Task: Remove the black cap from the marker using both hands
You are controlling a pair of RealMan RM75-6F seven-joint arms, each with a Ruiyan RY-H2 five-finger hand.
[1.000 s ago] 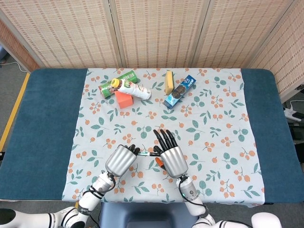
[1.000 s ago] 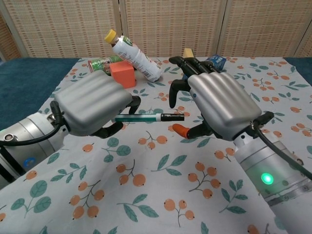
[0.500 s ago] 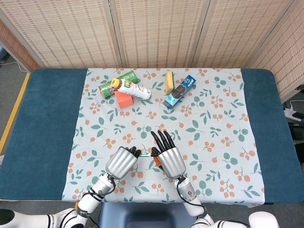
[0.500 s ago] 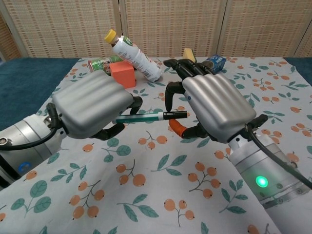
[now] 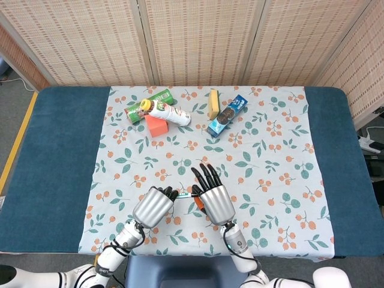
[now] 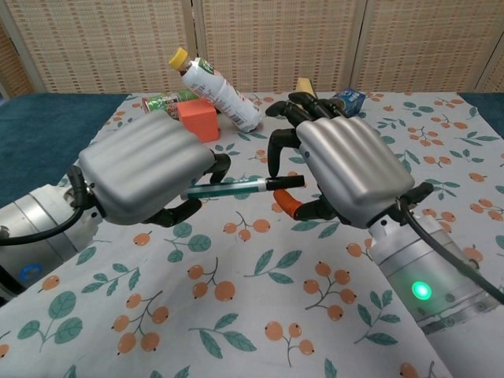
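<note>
Bright, even light; soft shadows; both views sharp; slight wide-angle bowing.

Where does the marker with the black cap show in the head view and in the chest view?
Head view: the green-barrelled marker is a short sliver low at centre, between the left hand and right hand.
Chest view: it runs across mid-frame, held by the left hand, its black cap beside the right hand's fingers.
Shared landmark: the orange cube.

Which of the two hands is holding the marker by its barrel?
The left hand: its fingers curl around the marker barrel. The right hand has its fingers spread at the black cap end, not closed around it.
</note>
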